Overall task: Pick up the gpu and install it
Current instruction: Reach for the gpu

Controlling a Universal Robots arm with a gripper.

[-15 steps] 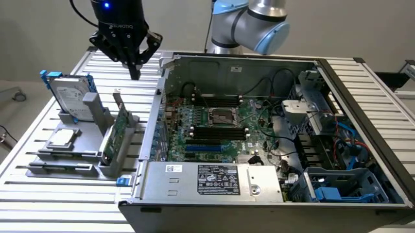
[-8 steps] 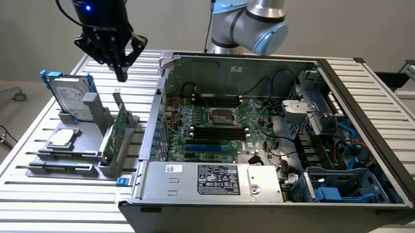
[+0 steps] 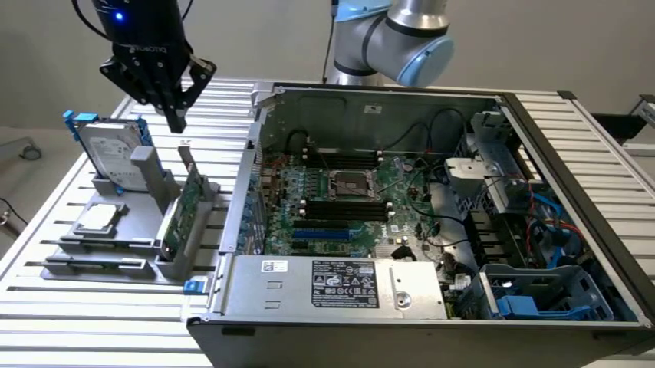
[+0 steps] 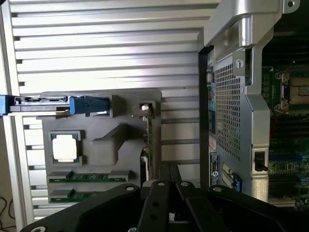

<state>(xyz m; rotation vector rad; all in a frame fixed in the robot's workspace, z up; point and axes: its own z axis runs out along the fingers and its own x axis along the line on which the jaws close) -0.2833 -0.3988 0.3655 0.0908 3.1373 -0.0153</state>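
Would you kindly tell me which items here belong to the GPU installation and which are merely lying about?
For the job: gpu, upright in grey holder; gripper, fingers shut, above the holder; open computer case; motherboard.
Lying about: hard drive in blue frame; CPU chip; memory sticks.

High oblique exterior; wrist above gpu (image 3: 182, 215) (image 4: 150, 142)

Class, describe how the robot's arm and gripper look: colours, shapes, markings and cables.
The arm has silver-grey rounded joints with light blue caps. The gripper is black, built of angular linked segments that taper to narrow tips, with white lettering on its body. Above it glows a small blue light, and a black cable runs alongside.
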